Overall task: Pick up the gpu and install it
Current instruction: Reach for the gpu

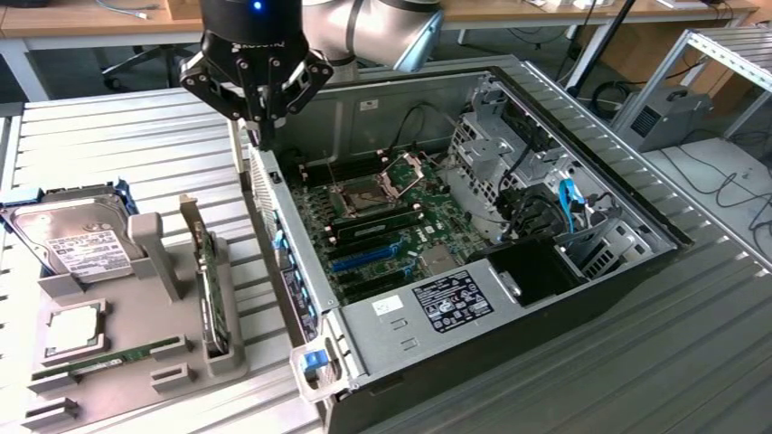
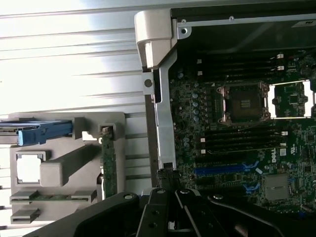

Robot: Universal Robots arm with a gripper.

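Gpu (image 1: pixel 212 298) upright in holder (image 1: pixel 127 312), well apart from shut jaws

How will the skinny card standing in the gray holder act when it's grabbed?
The gpu looks like a flat board, so it is probably stiff, not floppy. It stands on its thin edge in the holder, so a sideways push might tip it.

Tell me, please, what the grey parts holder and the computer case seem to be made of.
Grey parts holder: probably moulded or printed plastic with a matte finish, judging by its dull, even grey and chunky rounded blocks. Computer case: likely sheet metal with a bare silvery finish, judging by its thin folded edges, punched holes and soft sheen.
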